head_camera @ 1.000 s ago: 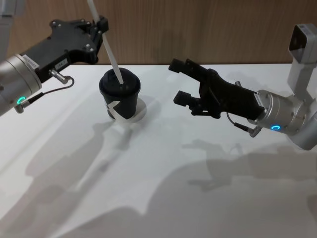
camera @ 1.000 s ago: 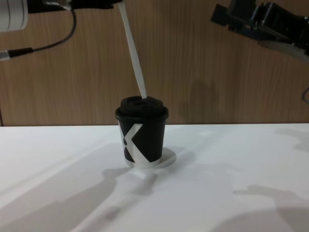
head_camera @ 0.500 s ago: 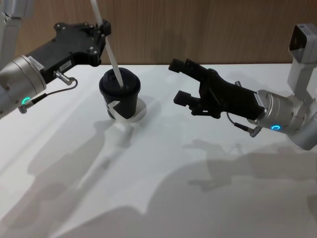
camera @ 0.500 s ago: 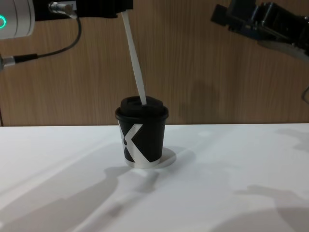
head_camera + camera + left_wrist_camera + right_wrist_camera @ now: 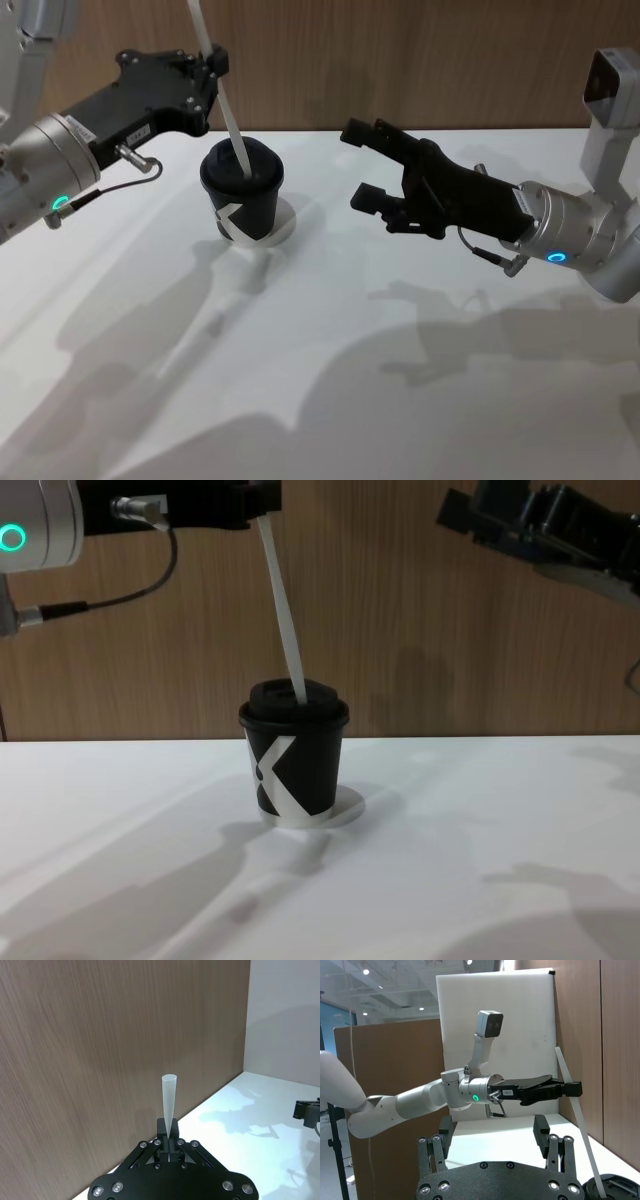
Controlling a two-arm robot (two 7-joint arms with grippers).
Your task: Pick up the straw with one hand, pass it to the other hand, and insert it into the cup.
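Note:
The black cup (image 5: 242,200) with a white X mark and domed lid stands upright on the white table (image 5: 330,340). The white straw (image 5: 226,108) leans slightly, and its lower end meets the lid's top (image 5: 296,694). My left gripper (image 5: 212,62) is shut on the straw's upper part, above and left of the cup. The left wrist view shows the straw (image 5: 168,1110) rising from its pinched fingertips (image 5: 168,1143). My right gripper (image 5: 360,165) hovers open to the right of the cup, holding nothing. Its own view shows the fingers (image 5: 541,1130) spread, with the straw (image 5: 576,1112) and lid (image 5: 615,1187) beyond.
A wood-panel wall (image 5: 420,60) runs along the table's far edge just behind the cup. A thin black cable (image 5: 120,595) loops from my left wrist. Bare tabletop lies in front of the cup and between the arms.
My left gripper has moved a little right and down with the straw, whose lower end now sits lower at the lid. The right arm has not moved.

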